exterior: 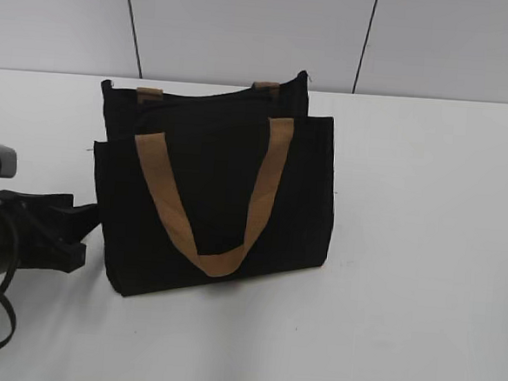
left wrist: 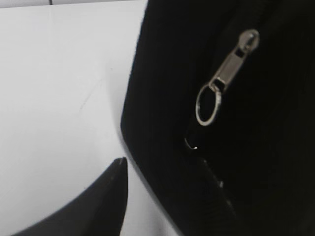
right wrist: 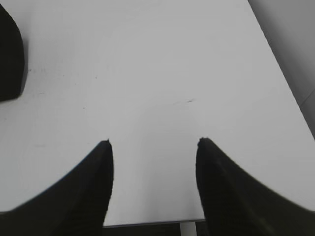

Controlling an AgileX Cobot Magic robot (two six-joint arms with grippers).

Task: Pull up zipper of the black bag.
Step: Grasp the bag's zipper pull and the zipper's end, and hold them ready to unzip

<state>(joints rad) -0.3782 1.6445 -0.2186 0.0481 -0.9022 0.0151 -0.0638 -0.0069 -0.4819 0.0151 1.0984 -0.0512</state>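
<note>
The black bag [exterior: 214,196] stands upright on the white table, its tan strap handle [exterior: 218,262] hanging down the front. The zipper's silver pull tab [left wrist: 229,66], with a ring, lies against the black fabric in the left wrist view. It does not show in the exterior view. My left gripper [exterior: 87,227] is at the bag's lower left side. It is open [left wrist: 157,153]: one finger is over the table and the other is dark against the bag, below the pull tab and apart from it. My right gripper [right wrist: 153,142] is open and empty over bare table.
A dark corner of the bag [right wrist: 9,59] shows at the right wrist view's upper left. The table's near edge [right wrist: 147,222] runs just below the right fingers. A grey panelled wall [exterior: 248,24] stands behind the table.
</note>
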